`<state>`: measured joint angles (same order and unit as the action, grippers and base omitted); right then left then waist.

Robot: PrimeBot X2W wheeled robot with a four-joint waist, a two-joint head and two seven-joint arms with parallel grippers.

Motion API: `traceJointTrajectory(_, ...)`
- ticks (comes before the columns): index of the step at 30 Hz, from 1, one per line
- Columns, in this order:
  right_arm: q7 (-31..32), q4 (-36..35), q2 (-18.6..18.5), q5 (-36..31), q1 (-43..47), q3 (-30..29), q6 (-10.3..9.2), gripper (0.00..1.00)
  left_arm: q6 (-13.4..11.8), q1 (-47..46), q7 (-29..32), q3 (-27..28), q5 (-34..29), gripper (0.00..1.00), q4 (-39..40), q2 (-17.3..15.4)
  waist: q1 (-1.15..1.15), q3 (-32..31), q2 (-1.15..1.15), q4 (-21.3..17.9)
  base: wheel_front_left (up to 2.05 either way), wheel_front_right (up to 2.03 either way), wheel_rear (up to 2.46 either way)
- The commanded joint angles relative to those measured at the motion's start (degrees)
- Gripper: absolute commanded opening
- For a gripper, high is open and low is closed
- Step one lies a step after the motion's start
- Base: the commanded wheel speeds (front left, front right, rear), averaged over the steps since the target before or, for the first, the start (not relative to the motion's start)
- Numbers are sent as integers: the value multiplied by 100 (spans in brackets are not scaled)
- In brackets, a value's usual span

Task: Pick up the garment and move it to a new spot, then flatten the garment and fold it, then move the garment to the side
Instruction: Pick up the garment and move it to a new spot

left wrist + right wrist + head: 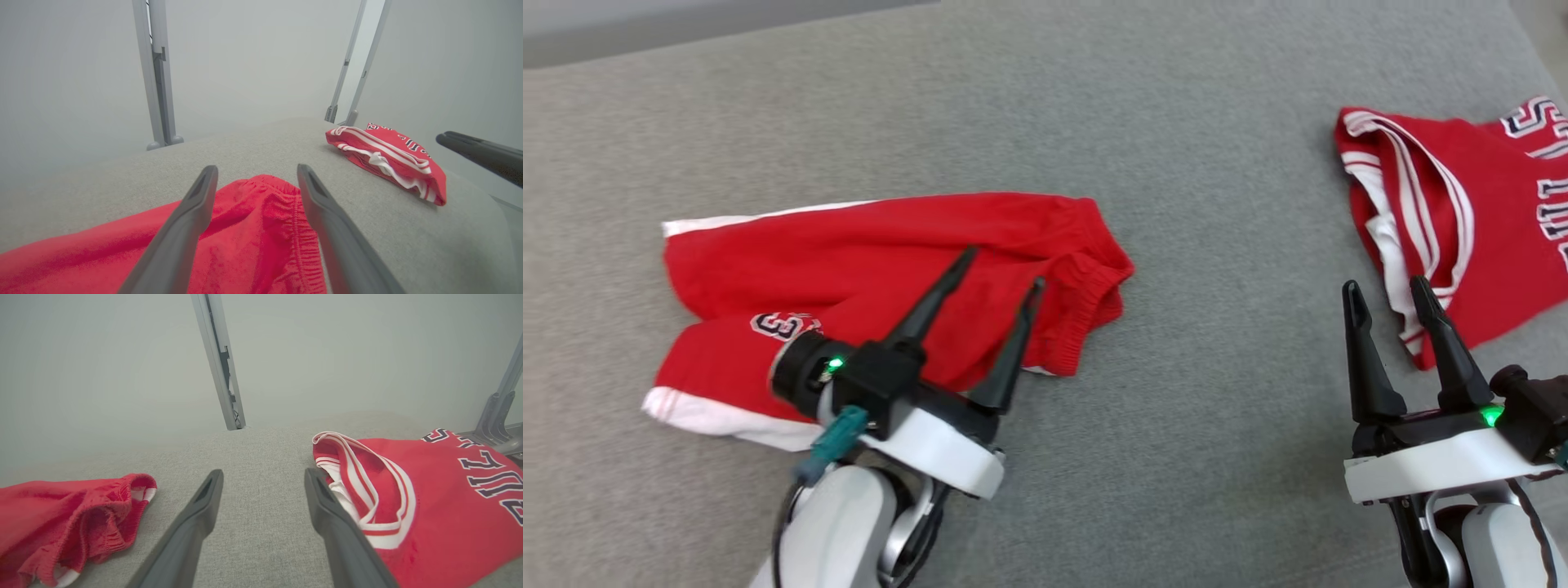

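Observation:
The garment, a pair of red shorts (866, 245) with white trim, lies folded on the grey cloth surface (1176, 425) at centre left. Its elastic waistband points right. My left gripper (1005, 267) hovers over the waistband end with its fingers apart and nothing between them. The left wrist view shows the shorts (253, 241) beneath the open left gripper (257, 169). My right gripper (1385, 284) stands open at the lower right, over bare cloth. In the right wrist view the shorts (61, 514) lie left of the open right gripper (264, 473).
A red jersey (1478, 204) with white-striped trim and dark lettering lies crumpled at the far right, just beyond my right fingers; it also appears as jersey (392, 159) and jersey (449, 506). Grey metal posts (157, 73) stand behind the surface's far edge.

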<state>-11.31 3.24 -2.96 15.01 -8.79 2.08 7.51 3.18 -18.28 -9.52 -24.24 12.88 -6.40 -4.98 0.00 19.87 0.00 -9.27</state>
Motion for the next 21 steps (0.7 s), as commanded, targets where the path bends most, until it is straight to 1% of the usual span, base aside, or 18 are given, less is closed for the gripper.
traceJointTrajectory(1,15,-17,-51,-32,36,-40,-4,100,-88,105,-56,91,67,100,62,-52,0,-206,0,234,0,0,0)
traceJointTrajectory(10,254,-157,-175,-157,294,-128,-4,100,-648,572,-334,949,382,100,327,-280,0,-669,0,765,0,0,0)
traceJointTrajectory(15,380,-242,-226,-188,482,-168,-4,100,-806,930,-418,1371,492,100,367,-517,0,-941,0,931,0,0,0)
traceJointTrajectory(17,417,-259,-227,-195,515,-170,-4,100,-823,1005,-434,1426,515,100,390,-560,0,-999,0,959,0,0,0)
traceJointTrajectory(18,467,-307,-238,-203,581,-170,-4,100,-841,1169,-457,1521,542,100,455,-642,0,-1086,0,1007,0,0,0)
traceJointTrajectory(21,498,-341,-251,-214,669,-162,-4,100,-865,1324,-466,1577,561,100,520,-694,0,-1176,0,1044,0,0,0)
